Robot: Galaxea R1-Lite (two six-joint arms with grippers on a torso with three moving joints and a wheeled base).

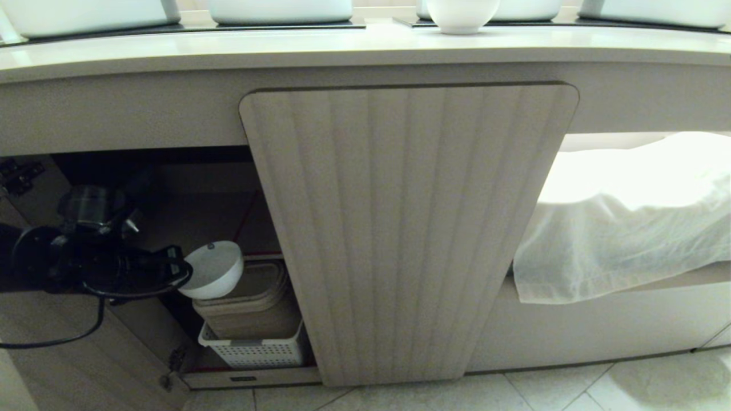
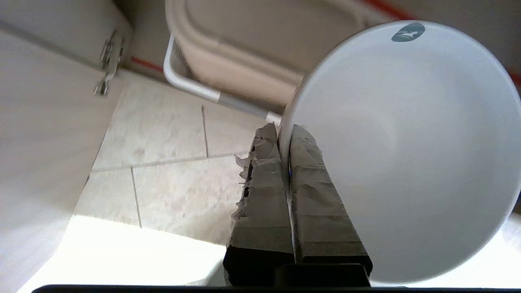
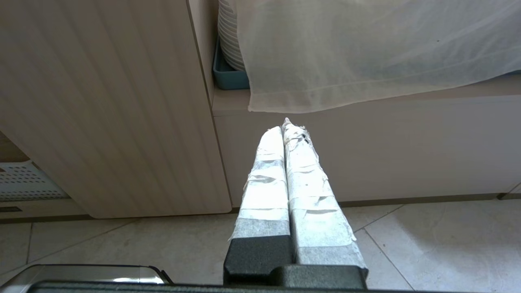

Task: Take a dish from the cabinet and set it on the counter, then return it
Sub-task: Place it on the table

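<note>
The dish (image 1: 212, 270), a small white bowl with a tiny dark mark near its rim, hangs tilted at the mouth of the cabinet's (image 1: 408, 228) open left compartment. My left gripper (image 1: 184, 274) is shut on the dish's rim. In the left wrist view the taped fingers (image 2: 260, 191) pinch the dish's (image 2: 407, 154) wall, one inside and one outside. The counter (image 1: 365, 48) runs across above the cabinet. My right gripper (image 3: 285, 130) is shut and empty, low in front of the cabinet's base.
Just under the dish, a stack of beige lidded boxes (image 1: 251, 302) sits in a white basket (image 1: 254, 351). Another white bowl (image 1: 462, 16) stands on the counter. A white cloth (image 1: 628, 217) drapes the right compartment, partly covering stacked plates (image 3: 228, 36).
</note>
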